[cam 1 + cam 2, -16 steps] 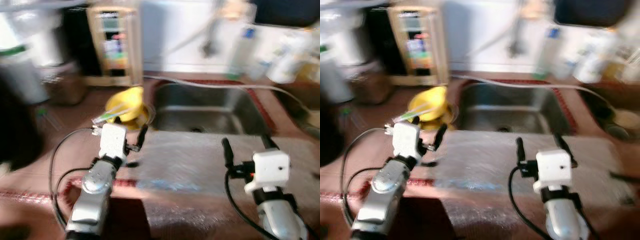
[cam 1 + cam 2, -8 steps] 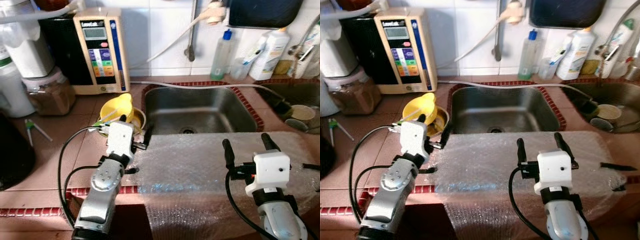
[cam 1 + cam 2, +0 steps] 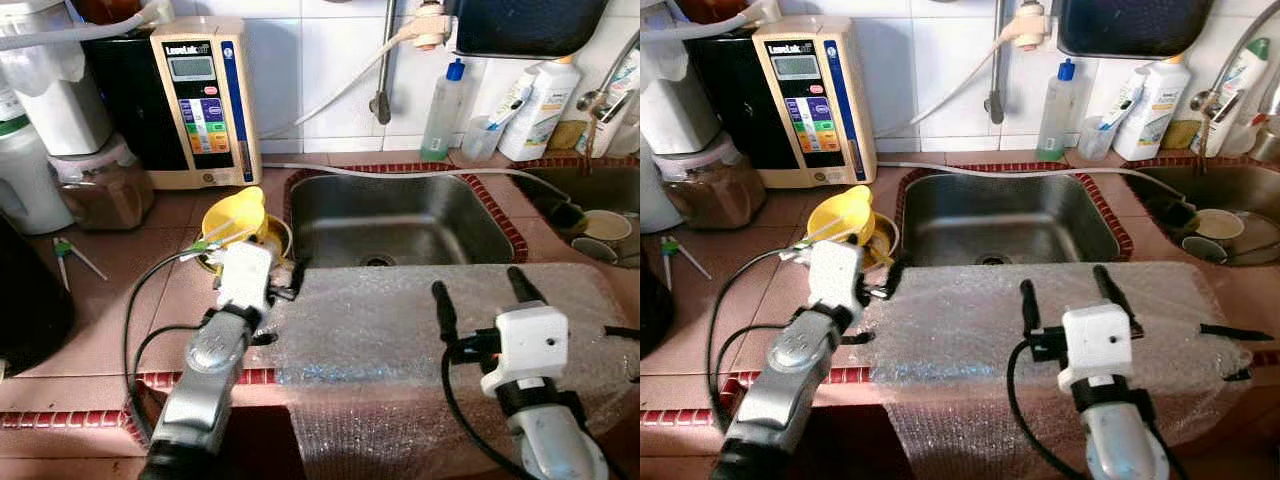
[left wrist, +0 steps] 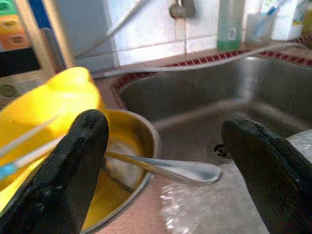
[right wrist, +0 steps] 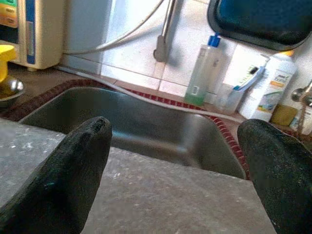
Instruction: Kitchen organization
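Two grippers, jaws wide: left gripper [image 4: 161, 161] by yellow bowl [image 3: 238, 213] at 10 o'clock, right gripper [image 3: 478, 290] over bubble wrap [image 3: 380, 330].

Ahead of the left gripper [image 4: 161, 161], its fingers spread, a spoon [image 4: 175, 169] juts from the metal bowl [image 4: 139, 161] beside a yellow funnel [image 3: 235, 212]. The sink [image 3: 400, 220] basin lies open (bottles crowd its back ledge). Bubble wrap [image 3: 400, 330] covers the front counter.

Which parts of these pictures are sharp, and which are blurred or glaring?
Left eye view: sharp except the motion-blurred left gripper; mild glare on the bubble wrap. Left wrist view: the black fingers are soft, the spoon fairly clear. Right wrist view: fingers blurred, bottles clearer.
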